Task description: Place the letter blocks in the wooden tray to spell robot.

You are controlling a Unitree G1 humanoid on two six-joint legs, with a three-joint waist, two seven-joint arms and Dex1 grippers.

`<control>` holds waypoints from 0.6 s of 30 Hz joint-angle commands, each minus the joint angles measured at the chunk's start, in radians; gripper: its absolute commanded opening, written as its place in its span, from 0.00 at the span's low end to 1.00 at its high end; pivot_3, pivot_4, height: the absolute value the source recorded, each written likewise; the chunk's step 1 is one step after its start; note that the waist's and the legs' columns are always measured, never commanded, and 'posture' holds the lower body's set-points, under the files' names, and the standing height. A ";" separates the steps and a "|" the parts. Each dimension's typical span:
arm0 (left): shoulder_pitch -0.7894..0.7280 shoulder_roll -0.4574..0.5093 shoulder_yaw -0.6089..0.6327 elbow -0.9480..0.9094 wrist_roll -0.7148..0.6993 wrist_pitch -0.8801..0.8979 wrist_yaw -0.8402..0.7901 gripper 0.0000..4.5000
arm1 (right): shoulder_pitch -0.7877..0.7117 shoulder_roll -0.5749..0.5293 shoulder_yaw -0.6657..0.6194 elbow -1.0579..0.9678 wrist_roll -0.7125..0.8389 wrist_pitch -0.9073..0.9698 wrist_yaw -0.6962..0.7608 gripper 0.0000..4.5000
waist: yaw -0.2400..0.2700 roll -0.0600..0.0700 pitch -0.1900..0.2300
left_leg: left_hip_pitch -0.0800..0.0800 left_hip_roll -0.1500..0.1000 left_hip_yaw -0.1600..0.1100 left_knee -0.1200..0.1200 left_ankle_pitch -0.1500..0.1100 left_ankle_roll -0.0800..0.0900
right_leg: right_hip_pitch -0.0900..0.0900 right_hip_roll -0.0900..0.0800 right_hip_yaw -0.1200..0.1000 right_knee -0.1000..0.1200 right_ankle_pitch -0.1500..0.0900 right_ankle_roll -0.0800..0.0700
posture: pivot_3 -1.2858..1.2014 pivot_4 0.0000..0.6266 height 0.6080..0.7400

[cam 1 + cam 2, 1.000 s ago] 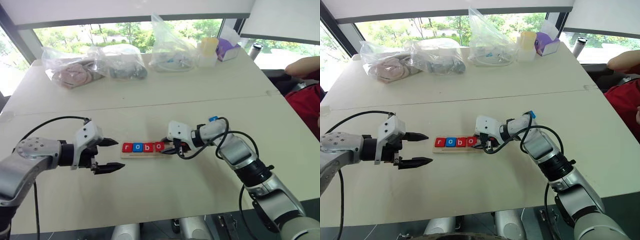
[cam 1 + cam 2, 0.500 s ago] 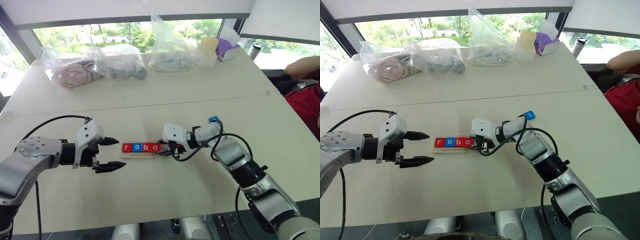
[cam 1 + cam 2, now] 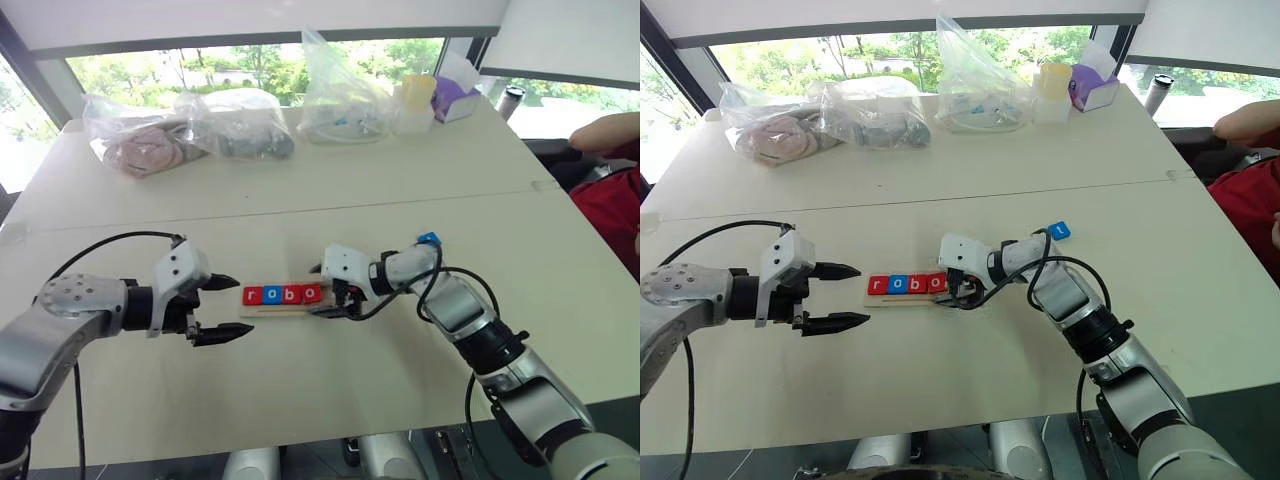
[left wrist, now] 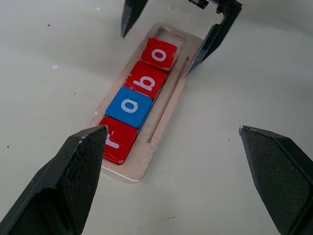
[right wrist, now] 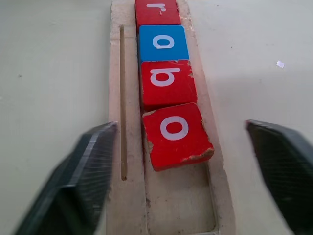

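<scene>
Long shallow light-wood tray on smooth pale tabletop, four flat square tiles inside, chipped red o slightly askew, end slot bare, blue tile apart, left claw and right claw both spread, empty.

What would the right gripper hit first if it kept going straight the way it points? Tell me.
Most likely the red o block, lying slightly askew in the wooden tray. The right gripper points along the tray with fingers open astride it, so whether they would pass beside the block is unclear.
</scene>
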 commanded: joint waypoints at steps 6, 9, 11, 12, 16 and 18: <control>-0.011 -0.004 0.000 0.006 0.021 -0.025 -0.001 1.00 | -0.006 0.004 -0.043 -0.079 0.040 0.072 -0.010 0.98 | 0.001 0.000 0.000 | 0.000 0.000 0.000 0.000 0.000 0.000 | 0.000 0.000 0.000 0.000 0.000 0.000 | 0.52 0.24 1.00; -0.011 -0.009 -0.002 0.009 0.028 -0.029 -0.001 1.00 | 0.017 -0.008 -0.050 -0.116 0.062 0.115 -0.002 0.98 | 0.001 0.000 0.000 | 0.000 0.000 0.000 0.000 0.000 0.000 | 0.000 0.000 0.000 0.000 0.000 0.000 | 0.52 0.24 1.00; -0.013 -0.014 -0.005 0.012 0.031 -0.032 0.000 1.00 | 0.039 -0.016 -0.049 -0.140 0.077 0.139 0.005 0.98 | 0.001 0.000 0.000 | 0.000 0.000 0.000 0.000 0.000 0.000 | 0.000 0.000 0.000 0.000 0.000 0.000 | 0.52 0.24 1.00; -0.016 -0.015 -0.008 0.014 0.032 -0.034 0.000 1.00 | 0.049 -0.017 -0.048 -0.151 0.083 0.149 0.007 0.98 | 0.002 0.000 0.000 | 0.000 0.000 0.000 0.000 0.000 0.000 | 0.000 0.000 0.000 0.000 0.000 0.000 | 0.52 0.24 1.00; -0.024 -0.018 -0.015 0.021 0.038 -0.038 -0.001 1.00 | 0.067 -0.021 -0.039 -0.173 0.090 0.166 0.003 0.98 | 0.000 0.000 0.000 | 0.000 0.000 0.000 0.000 0.000 0.000 | 0.000 0.000 0.000 0.000 0.000 0.000 | 0.52 0.24 1.00; -0.029 -0.020 -0.019 0.024 0.040 -0.040 -0.001 1.00 | 0.074 -0.023 -0.030 -0.179 0.090 0.168 0.004 0.98 | -0.001 0.000 0.000 | 0.000 0.000 0.000 0.000 0.000 0.000 | 0.000 0.000 0.000 0.000 0.000 0.000 | 0.52 0.24 1.00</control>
